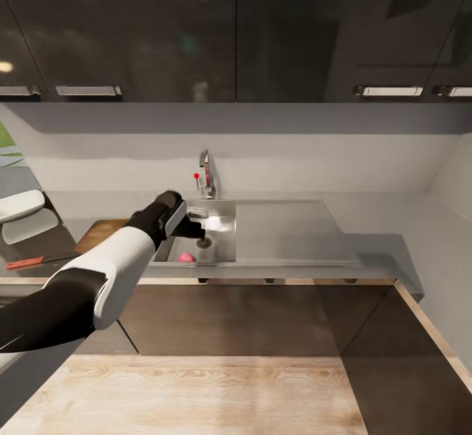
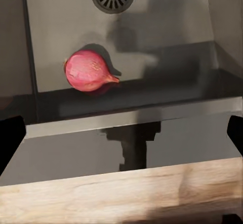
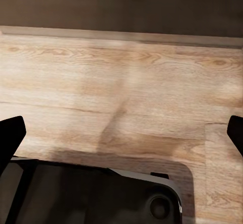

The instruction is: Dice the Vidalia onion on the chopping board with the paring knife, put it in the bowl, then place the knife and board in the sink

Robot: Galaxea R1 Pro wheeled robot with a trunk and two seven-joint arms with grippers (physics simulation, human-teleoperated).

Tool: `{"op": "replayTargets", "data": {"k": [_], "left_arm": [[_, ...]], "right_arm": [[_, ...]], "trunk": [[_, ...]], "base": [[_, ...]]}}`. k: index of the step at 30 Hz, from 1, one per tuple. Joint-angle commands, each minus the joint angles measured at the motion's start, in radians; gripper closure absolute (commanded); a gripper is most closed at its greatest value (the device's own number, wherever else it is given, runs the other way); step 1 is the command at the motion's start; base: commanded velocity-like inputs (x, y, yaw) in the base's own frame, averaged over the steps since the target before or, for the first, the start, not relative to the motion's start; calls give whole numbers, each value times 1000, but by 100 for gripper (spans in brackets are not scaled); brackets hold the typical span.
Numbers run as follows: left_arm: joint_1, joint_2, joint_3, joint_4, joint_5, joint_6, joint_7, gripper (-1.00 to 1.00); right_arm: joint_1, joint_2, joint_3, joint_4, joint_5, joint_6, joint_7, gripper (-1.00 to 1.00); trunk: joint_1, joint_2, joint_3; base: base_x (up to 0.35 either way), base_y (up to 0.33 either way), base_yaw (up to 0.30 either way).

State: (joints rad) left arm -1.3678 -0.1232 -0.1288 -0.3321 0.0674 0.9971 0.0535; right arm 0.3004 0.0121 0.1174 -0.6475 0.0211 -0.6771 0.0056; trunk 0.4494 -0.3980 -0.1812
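Hovering over the sink point(image 1: 262, 225), the left gripper's point(image 1: 190, 222) spread, empty fingers point(image 2: 10, 138) leave the onion point(image 2: 87, 72) at eleven o'clock, its tip pointing three o'clock.

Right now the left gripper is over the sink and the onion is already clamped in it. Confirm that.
Not quite. The left gripper is over the sink, but the onion is not in it. The left wrist view shows the onion lying loose on the basin floor near the front wall, with the fingers spread wide and nothing between them.
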Motion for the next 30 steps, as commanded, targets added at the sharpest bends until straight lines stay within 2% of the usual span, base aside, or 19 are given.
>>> {"op": "replayTargets", "data": {"k": [1, 16, 30], "left_arm": [[0, 0, -4, 10, 8, 3, 5, -100], [2, 5, 0, 57, 8, 2, 3, -100], [3, 5, 0, 64, 8, 1, 2, -100]], "right_arm": [[0, 0, -1, -1, 2, -1, 1, -100], [0, 0, -1, -1, 2, -1, 1, -100], [0, 0, -1, -1, 2, -1, 1, -100]], "trunk": [[1, -2, -2], [1, -2, -2], [1, -2, -2]], "base": [[0, 0, 0], [13, 0, 0], [196, 51, 0]]}}
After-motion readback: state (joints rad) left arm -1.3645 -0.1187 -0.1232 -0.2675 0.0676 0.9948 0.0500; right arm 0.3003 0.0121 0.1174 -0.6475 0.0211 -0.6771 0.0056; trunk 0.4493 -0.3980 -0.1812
